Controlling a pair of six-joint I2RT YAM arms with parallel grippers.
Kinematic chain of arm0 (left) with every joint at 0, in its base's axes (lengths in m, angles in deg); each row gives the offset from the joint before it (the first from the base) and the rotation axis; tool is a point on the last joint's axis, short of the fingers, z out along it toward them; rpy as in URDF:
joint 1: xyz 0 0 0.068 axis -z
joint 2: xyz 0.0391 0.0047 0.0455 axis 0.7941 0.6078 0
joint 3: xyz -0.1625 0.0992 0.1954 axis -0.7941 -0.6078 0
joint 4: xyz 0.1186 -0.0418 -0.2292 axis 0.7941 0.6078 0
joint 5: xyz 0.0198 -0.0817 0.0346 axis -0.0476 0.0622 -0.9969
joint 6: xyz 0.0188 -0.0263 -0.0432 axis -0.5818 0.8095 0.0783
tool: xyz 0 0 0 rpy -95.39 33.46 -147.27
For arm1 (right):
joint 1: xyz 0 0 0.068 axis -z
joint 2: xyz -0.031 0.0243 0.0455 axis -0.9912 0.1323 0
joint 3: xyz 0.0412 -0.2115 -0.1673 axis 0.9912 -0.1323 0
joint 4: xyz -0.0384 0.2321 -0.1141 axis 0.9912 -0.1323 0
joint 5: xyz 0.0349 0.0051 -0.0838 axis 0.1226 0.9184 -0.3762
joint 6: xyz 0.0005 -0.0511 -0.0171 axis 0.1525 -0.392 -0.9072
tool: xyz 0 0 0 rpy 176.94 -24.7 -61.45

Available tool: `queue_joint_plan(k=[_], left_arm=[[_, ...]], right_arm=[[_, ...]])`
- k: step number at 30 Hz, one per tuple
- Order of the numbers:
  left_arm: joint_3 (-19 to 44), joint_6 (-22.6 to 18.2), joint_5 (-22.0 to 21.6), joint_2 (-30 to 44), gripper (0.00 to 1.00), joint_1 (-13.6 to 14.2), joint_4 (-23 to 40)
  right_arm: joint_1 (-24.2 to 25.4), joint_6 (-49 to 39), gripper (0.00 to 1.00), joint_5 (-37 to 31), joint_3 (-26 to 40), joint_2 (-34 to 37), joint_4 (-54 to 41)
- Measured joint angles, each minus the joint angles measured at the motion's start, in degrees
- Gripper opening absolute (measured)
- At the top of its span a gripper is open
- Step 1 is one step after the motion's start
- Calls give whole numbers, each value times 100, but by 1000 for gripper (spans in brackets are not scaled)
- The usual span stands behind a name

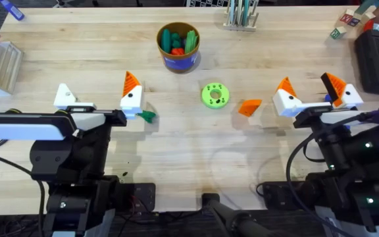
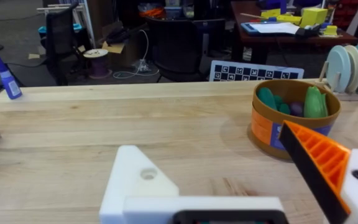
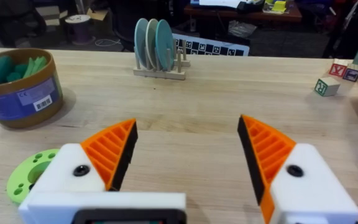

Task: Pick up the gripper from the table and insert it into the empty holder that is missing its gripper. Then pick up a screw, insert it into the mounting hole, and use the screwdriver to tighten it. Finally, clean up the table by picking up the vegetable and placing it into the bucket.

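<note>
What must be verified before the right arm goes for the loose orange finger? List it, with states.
1. Loose finger lies free on the table, apart from the disc: ok.
2. Right gripper, jaws open: ok.
3. Empty holder on the left gripper is bare and unobstructed: ok.
4. Vegetable in the bucket: not ok, it lies beside the left gripper.
5. Screw and screwdriver located: cannot tell.
</note>
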Motion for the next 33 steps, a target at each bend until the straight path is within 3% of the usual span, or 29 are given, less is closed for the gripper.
queue_joint_plan(k=[10,16,20,27,29,33], left_arm=[[1,-6,-13,0,985,0,34],[70,-26,-17,0,985,0,475],[779,-28,4,93,985,0,1773],[3040,-102,113,1277,985,0,4039],[3542,-322,323,1758,985,0,4524],[4227,-1187,1203,2772,986,0,4929]], right_arm=[[0,0,991,0,0,0,12],[0,-4,992,13,122,15,-281],[0,-6,992,13,910,279,-1676],[0,-16,991,13,3160,1710,-3665],[0,-17,991,15,3782,2243,-4234],[0,-17,991,66,4716,3332,-5170]])
